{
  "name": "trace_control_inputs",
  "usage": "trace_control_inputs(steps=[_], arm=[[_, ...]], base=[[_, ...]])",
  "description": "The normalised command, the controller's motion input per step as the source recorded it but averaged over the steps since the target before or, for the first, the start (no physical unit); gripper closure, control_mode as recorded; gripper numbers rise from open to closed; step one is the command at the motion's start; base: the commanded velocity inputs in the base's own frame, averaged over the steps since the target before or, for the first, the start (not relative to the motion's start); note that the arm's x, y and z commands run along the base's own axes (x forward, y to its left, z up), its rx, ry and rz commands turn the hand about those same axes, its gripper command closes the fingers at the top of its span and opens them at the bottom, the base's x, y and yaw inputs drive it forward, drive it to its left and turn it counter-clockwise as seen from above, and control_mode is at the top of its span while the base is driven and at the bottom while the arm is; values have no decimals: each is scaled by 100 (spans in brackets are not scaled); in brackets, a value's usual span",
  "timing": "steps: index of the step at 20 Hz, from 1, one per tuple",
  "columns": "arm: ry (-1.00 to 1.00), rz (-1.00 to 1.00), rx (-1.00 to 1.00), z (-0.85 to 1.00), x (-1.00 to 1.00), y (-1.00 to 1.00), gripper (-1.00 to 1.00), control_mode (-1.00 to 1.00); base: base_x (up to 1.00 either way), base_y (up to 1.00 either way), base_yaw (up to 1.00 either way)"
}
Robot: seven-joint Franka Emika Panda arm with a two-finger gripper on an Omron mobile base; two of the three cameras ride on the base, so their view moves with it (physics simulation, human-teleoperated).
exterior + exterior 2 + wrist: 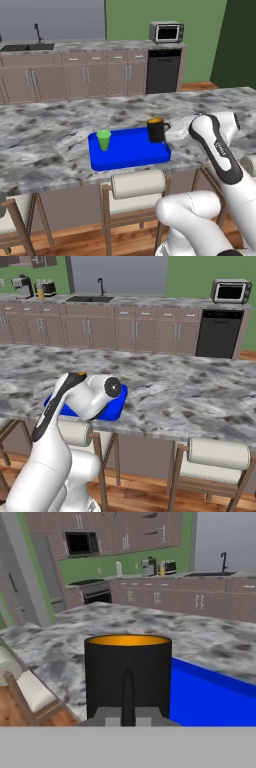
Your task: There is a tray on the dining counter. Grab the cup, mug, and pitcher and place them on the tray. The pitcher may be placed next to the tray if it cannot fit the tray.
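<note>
The black mug (156,130) with its orange inside stands upright over the right end of the blue tray (130,155) on the dining counter (50,130). My gripper (170,133) comes in from the right and is shut on the mug's side handle. In the hand view the mug (128,672) is close up, its handle between my fingertips (128,714), and the tray (210,697) lies to its right. The green cup (104,139) stands upright on the tray's left part. I cannot tell whether the mug touches the tray floor. The yellow-orange pitcher (40,292) stands on the far back counter.
Cream-cushioned stools (137,184) stand under the dining counter's near edge. The back counter holds a sink (90,299), a coffee machine (21,286) and a toaster oven (166,32) above a black dishwasher (163,71). My arm hides most of the tray (112,408) in the right base view.
</note>
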Motion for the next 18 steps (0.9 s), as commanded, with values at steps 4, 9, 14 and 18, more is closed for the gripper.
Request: trace_control_inputs(steps=[4,9,14,18], arm=[[0,6,0,-21,21,19,100,-100],[0,5,0,-20,19,19,100,-100],[0,3,0,-19,22,9,100,-100],[0,0,0,-16,20,11,100,-100]], base=[[0,0,0],[0,0,0],[0,0,0],[0,0,0]])
